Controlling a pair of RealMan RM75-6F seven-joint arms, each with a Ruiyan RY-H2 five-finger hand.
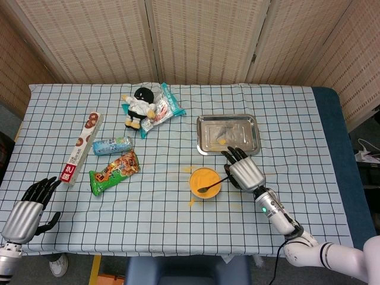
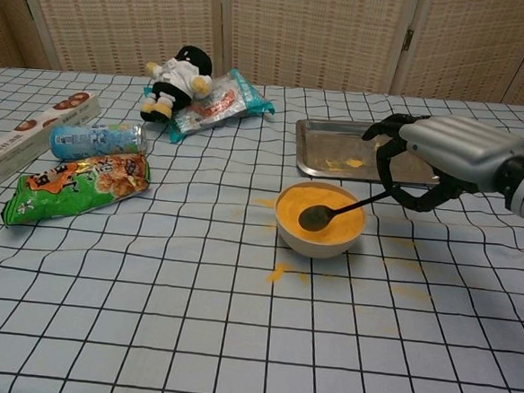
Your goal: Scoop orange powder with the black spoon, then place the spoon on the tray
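We've got the right hand (image 2: 444,160) grasping the black spoon (image 2: 333,210) by the far end of its handle, fingers curled round it. The spoon's bowl end is over the orange powder (image 2: 319,220), inside the white bowl (image 2: 317,244), near the front-left part of the powder as the chest view shows it. Handle slopes up and to the right, over the bowl's rim toward the hand.

Left hand (image 1: 27,208) is at the near-left corner of the surface (image 1: 148,208), released, fingers apart, nothing in it, well apart from everything.

The metal tray (image 2: 312,155) lies just behind the bowl, w/ a small smear of orange on it. Some powder is already spilled on the cloth in front of and beside the bowl.

Handling, as we judge it: spoon looks thin, stiff, light, so no effort to lift, but a slim handle held at its tip can roll in the fingers & tip the load. Powder is loose, dry, sheds at any tilt or jolt. We'd keep hold at the handle end as now, since gripping closer in puts fingers into the bowl, and keep the spoon bowl level on the way up. The white bowl looks light too; dragging the spoon against its wall could shove it.
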